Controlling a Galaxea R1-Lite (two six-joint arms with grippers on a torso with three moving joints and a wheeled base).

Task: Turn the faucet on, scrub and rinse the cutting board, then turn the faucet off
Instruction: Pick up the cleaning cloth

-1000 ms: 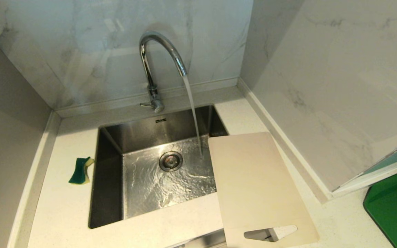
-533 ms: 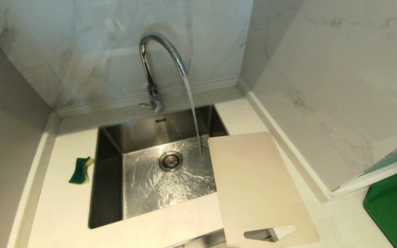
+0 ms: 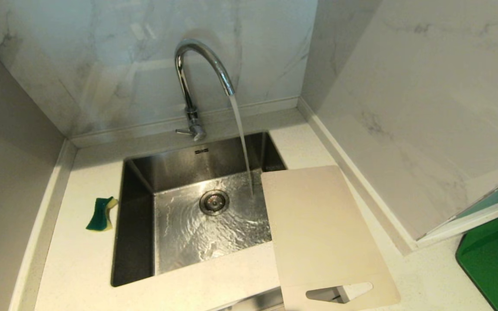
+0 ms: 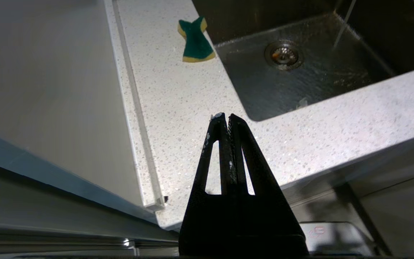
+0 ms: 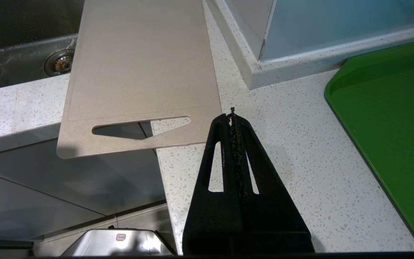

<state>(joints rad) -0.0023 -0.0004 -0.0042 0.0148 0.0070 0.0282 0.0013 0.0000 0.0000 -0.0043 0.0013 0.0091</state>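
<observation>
Two grippers are seen only through their own wrist cameras, and neither one is holding anything. The right gripper is pinched fully closed on nothing, hung above the speckled counter just off the near corner of the cutting board, apart from it, with the board's handle slot lying beside the fingertips and slightly away toward the sink side. That pale board is laid flat across the right rim of the sink, its far end stuck out over the basin and its slotted end hung past the counter's front edge, so a cabinet front can be made out through the slot. The left gripper is likewise clamped tight and empty, held above the counter's front strip on the left side of the sink, well apart from the board. A green and yellow sponge is set farther back on the counter, right next to the sink's left rim. The faucet is on: a steady stream is poured from the arched spout into the basin, landing just beside the board's far edge, near the drain, and the steel floor is rippled with water. A dark green tray is parked on the counter to the right, well clear of the right gripper.
</observation>
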